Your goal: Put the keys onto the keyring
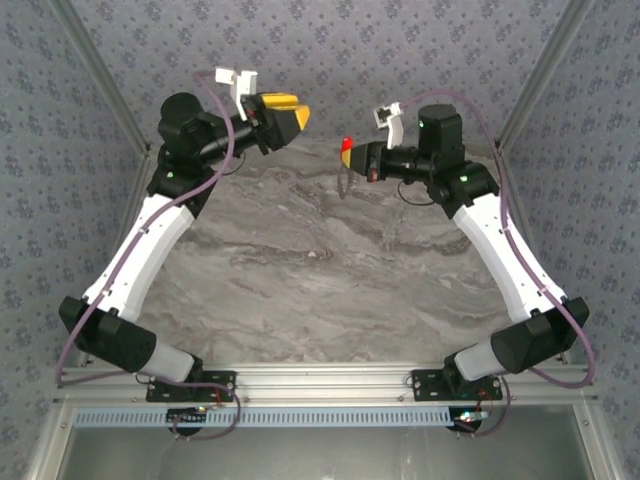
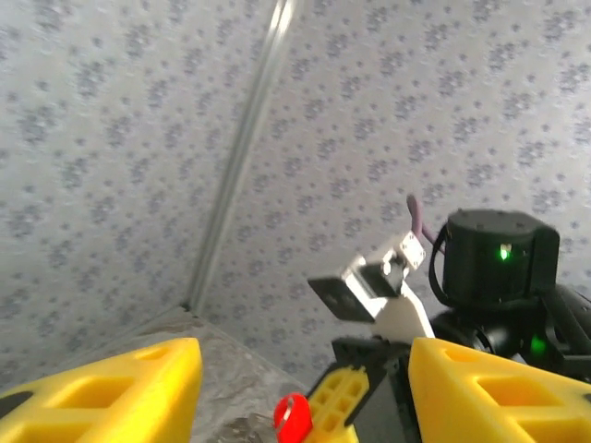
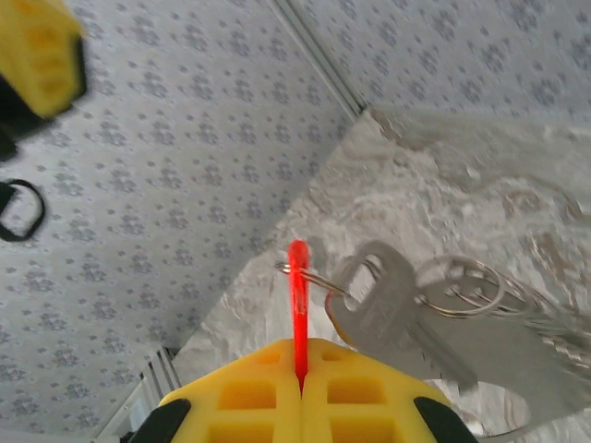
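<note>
Above the far half of the grey marbled stone-look table (image 1: 320, 270), both arms are raised and angled toward each other, their yellow-fingered claws apart with a clear gap between them. Around the table stand walls of grey-blue fabric (image 1: 320, 50) printed with small floral motifs, joined at the corners by slanting aluminium struts (image 1: 102, 75); a ribbed metal rail (image 1: 330, 378) runs along the near edge, where the arm bases are bolted.

The left claw (image 1: 300, 115) has its fingers spread wide and holds nothing (in its own wrist view, the two yellow fingers sit at the bottom corners, with the right arm's black wrist and white camera mount between them).

The right claw (image 1: 348, 155) is pressed together on a thin, flat, bright red key tag (image 3: 297, 295), which sticks up edge-on from the seam between its two fingers. Hooked at the tag is a fine silvery wire loop, and from it hang a flat silver metal key (image 3: 388, 314) and a thin grey metal keyring (image 3: 462, 286) of overlapping rings, all dangling in the air above the table rather than lying on it.
</note>
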Available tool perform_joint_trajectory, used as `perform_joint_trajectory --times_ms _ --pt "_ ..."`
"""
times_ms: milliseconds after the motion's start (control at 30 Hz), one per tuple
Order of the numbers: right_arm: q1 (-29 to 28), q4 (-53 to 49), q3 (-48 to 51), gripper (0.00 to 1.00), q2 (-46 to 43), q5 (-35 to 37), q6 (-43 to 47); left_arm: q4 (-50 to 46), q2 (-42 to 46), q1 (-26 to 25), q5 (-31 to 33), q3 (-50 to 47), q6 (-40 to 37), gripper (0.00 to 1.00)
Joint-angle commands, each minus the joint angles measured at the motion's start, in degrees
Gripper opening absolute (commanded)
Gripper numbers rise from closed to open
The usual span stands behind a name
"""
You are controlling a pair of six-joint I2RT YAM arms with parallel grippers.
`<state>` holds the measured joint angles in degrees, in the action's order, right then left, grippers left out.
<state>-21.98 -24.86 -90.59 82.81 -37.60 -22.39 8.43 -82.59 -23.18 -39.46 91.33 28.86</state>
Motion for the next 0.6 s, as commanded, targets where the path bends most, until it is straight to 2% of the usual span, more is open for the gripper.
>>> perform_joint_trajectory --times_ms 0,100,200,367,567 --pt "0.4 1.2 3.7 0.0 -1.7 2.4 1.5 -1.3 3.2 1.0 6.5 -2.3 -0.6 0.68" --pt "0.5 1.4 7.0 0.0 -0.5 3.4 2.6 -5.4 4.6 1.6 10.7 -4.5 -1.3 0.78" --pt "0.6 2.4 9.5 0.0 1.7 4.3 3.2 -7.3 6.6 2.1 15.4 -8.5 -1.4 0.97" --pt "0.9 5.2 10.1 0.0 7.7 4.1 3.5 -8.7 10.8 2.6 22.8 -16.5 -0.9 0.98" --pt "1.6 7.4 5.1 0.0 17.3 3.9 3.2 -10.9 15.7 3.0 27.6 -24.0 -1.3 0.98"
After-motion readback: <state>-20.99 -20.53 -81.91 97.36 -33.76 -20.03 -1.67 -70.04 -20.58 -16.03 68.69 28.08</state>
